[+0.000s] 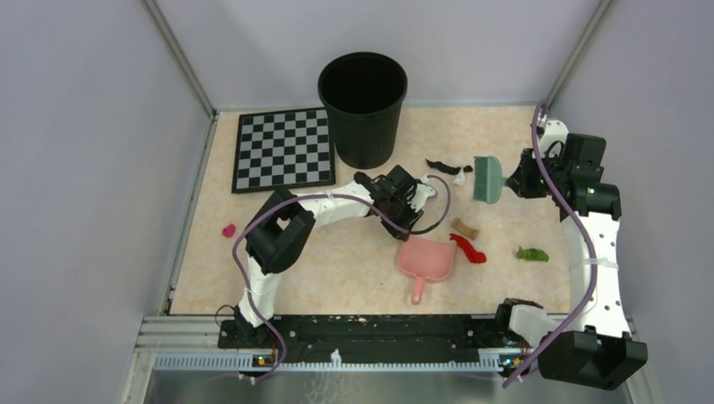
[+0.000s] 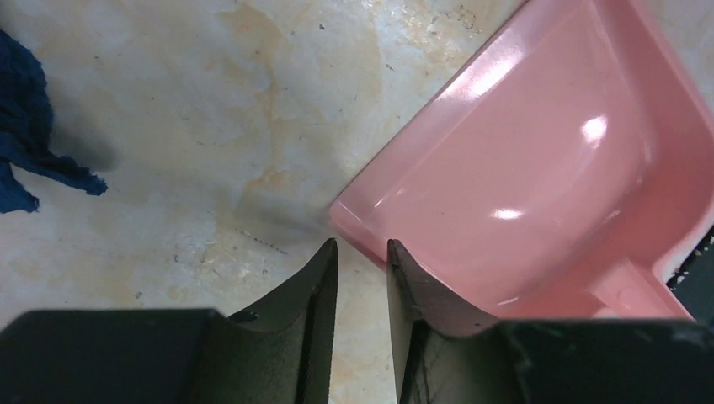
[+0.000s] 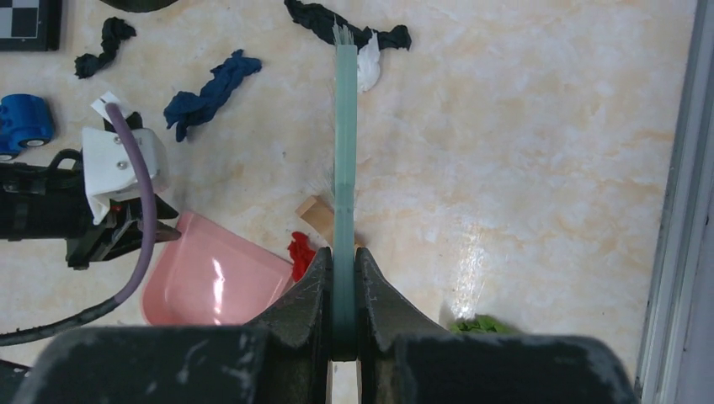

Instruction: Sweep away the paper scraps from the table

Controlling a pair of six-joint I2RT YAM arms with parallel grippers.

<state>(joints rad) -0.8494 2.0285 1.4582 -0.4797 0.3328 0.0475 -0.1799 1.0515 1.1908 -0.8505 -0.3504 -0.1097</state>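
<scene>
Paper scraps lie on the marbled table [image 1: 354,261]: red [image 1: 468,250], tan [image 1: 464,228], green [image 1: 532,253], pink [image 1: 228,230], and black [image 1: 442,166] with a white bit [image 1: 460,178]. A blue scrap [image 3: 210,88] and another black one [image 3: 105,46] show in the right wrist view. My right gripper [image 3: 343,252] is shut on the grey-green brush [image 3: 345,151], whose bristles hang in the air, short of the black and white scraps. My left gripper [image 2: 362,252] hovers at the corner of the pink dustpan [image 2: 539,168], jaws narrowly open with only bare table between them. The blue scrap [image 2: 25,143] lies beyond it.
A black bin [image 1: 362,109] stands at the back, with a checkerboard mat [image 1: 284,150] to its left. The dustpan [image 1: 425,261] lies flat near the front centre, handle toward the arm bases. Grey walls close in the table on both sides.
</scene>
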